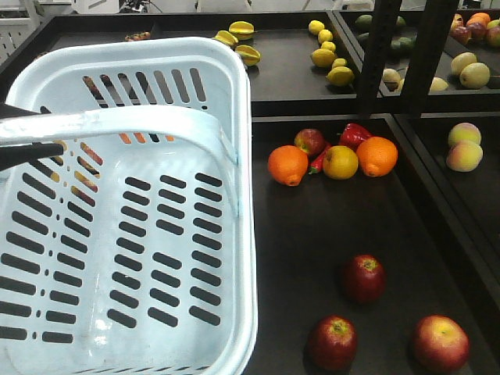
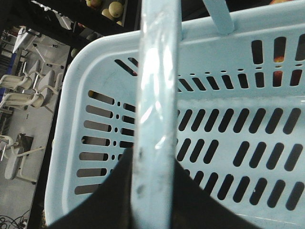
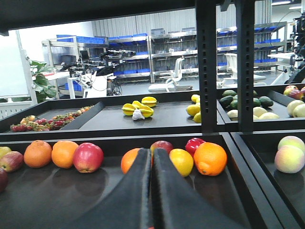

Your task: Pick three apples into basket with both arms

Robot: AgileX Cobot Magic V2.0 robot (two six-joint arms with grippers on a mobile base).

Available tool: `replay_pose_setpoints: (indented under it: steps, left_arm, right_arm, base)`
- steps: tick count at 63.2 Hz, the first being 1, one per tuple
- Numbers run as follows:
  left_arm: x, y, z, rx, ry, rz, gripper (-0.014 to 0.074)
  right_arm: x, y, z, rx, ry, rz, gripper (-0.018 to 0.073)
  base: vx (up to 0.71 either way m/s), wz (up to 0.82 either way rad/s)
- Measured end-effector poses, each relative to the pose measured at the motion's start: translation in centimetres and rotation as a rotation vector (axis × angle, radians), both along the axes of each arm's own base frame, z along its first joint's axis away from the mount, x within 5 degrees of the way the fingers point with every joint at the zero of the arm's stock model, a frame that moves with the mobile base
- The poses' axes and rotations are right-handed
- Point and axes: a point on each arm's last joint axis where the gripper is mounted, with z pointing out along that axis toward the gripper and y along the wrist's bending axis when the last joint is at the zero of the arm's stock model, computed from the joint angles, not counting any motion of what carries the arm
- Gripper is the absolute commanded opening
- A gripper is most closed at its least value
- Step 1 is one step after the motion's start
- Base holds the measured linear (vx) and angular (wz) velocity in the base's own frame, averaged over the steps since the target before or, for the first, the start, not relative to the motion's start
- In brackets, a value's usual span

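The pale blue basket (image 1: 234,86) fills the left of the front view and is empty. Its swing handle (image 1: 141,123) crosses over it. My left gripper (image 2: 153,164) is shut on that handle (image 2: 157,95), two black fingers (image 1: 31,152) showing at the left edge. Three dark red apples lie on the black tray right of the basket: one (image 1: 363,277) further back, two (image 1: 332,342) (image 1: 441,342) near the front edge. My right gripper (image 3: 152,151) is shut with nothing in it, low over the tray and pointing at the back row of fruit. It is outside the front view.
Behind the apples lie two oranges (image 1: 287,164) (image 1: 377,155), a yellow fruit (image 1: 341,162), a red apple (image 1: 310,141) and a red pepper (image 1: 355,133). Black shelf posts (image 1: 426,55) rise at the back right. Peaches (image 1: 464,146) sit in the right-hand tray.
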Motion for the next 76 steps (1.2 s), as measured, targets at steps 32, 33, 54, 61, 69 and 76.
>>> replay_pose_setpoints:
  steps: [32,33,54,61,69,76]
  left_arm:
    - [0.00,0.00,-0.01,0.001,0.001,0.000,-0.0006]
    - [0.00,0.00,-0.01,0.001,0.001,0.000,-0.0006]
    - [0.00,0.00,-0.01,0.001,0.001,0.000,-0.0006]
    - [0.00,0.00,-0.01,0.001,0.001,0.000,-0.0006]
    - [-0.01,0.00,-0.01,0.000,0.001,0.000,-0.0006]
    - [-0.05,-0.05,0.00,-0.006,0.006,-0.005,-0.0006]
  right_arm:
    - [0.00,0.00,0.00,0.000,0.000,0.000,-0.0009]
    - [0.00,0.00,0.00,0.000,0.000,0.000,-0.0009]
    - [0.00,0.00,0.00,0.000,0.000,0.000,-0.0009]
    - [0.00,0.00,0.00,0.000,0.000,0.000,-0.0009]
    - [0.00,0.00,0.00,0.000,0.000,0.000,-0.0009]
    - [0.00,0.00,0.00,0.000,0.000,0.000,-0.0009]
  base:
    - [0.00,0.00]
    - [0.00,0.00]
    - [0.00,0.00]
    - [0.00,0.00]
    - [0.00,0.00]
    - [0.00,0.00]
